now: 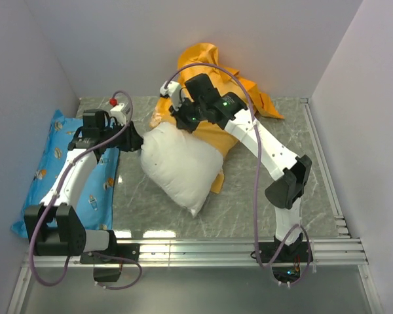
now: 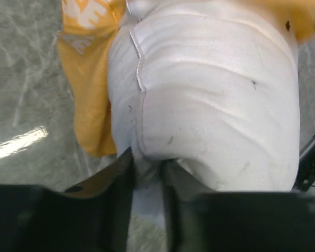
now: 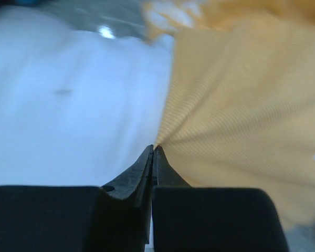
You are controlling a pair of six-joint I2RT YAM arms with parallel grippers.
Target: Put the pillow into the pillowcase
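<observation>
The pillow (image 1: 183,167) lay mid-counter (image 1: 249,203), partly over the pillowcase (image 1: 249,91) bunched toward twelve o'clock, the left fingers (image 2: 123,181) nipping its nine-o'clock corner and the right fingers (image 3: 144,173) shut on orange cloth, a thin pinch that a hard tug could slip.

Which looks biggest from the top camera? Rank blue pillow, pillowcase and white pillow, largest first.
1-2. blue pillow and pillowcase: they look alike and both are partly covered, so unranked.
3. white pillow, its far end hidden.
</observation>
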